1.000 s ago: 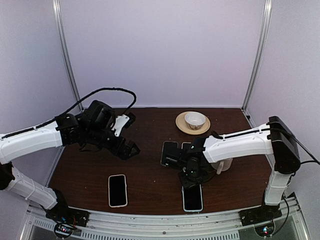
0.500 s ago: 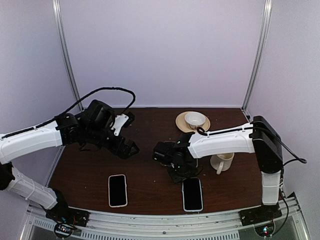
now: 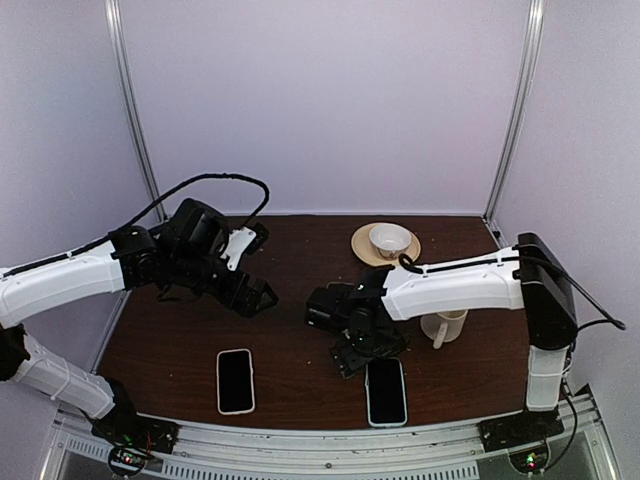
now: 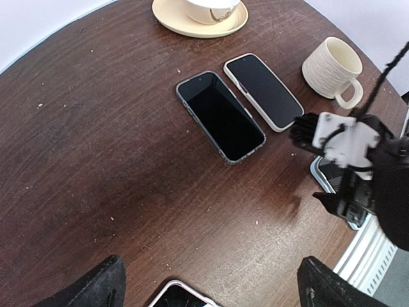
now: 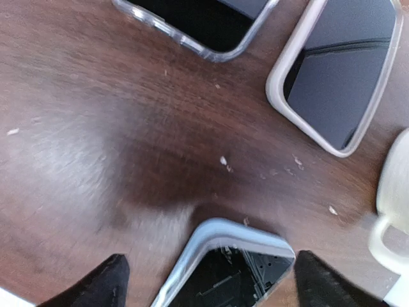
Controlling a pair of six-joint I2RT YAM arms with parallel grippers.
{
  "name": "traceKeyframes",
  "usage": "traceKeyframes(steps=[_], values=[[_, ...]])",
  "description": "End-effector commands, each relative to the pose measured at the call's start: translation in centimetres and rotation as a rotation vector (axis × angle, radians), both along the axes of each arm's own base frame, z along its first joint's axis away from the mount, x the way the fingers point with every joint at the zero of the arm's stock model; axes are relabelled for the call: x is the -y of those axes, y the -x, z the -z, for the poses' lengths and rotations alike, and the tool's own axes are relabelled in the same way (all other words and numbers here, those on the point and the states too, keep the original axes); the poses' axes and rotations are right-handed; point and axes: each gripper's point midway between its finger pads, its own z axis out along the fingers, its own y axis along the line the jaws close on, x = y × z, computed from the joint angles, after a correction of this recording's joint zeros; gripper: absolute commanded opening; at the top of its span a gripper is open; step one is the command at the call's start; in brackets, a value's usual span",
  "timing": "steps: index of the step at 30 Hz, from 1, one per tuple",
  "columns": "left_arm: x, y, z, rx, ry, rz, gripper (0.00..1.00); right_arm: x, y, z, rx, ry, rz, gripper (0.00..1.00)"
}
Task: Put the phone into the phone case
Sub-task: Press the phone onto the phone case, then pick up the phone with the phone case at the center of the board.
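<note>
Right gripper [image 5: 206, 284] is low over the table [image 3: 300, 385], jaws spread wide and gripping nothing. Between its fingers lies the far end of the phone [image 5: 233, 275], flat in its pale case [image 5: 220, 225] near the front edge. Just beyond sit a clear-cased phone [image 4: 220, 115] and a cream-cased phone [image 4: 263, 91], side by side; from overhead the right arm covers them. The mug [image 4: 332, 64] stands to their right. Left gripper [image 4: 211, 291] hangs wide open, empty, above the wood, with another phone [image 3: 235, 380] lying near the front edge.

Dark phone [image 4: 220, 115] beside white-cased phone [image 4: 263, 91]; mug [image 4: 331, 66] nr; fingers [image 4: 96, 288] wide apart.
</note>
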Motion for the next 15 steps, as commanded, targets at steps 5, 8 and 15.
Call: traceKeyframes(steps=[5, 8, 15], values=[[0.5, -0.3, -1.3, 0.012, 0.051, 0.001, 0.97, 2.5, 3.5, -2.5, 0.044, -0.098, 0.214, 1.0], [0.6, -0.2, -1.4, 0.008, 0.058, 0.005, 0.97, 1.9, 5.3, -0.1, -0.014, -0.196, 0.283, 1.0], [0.7, 0.0, -1.5, 0.003, 0.065, 0.011, 0.98, 1.3, 7.6, 2.6, -0.088, -0.261, 0.34, 0.99]])
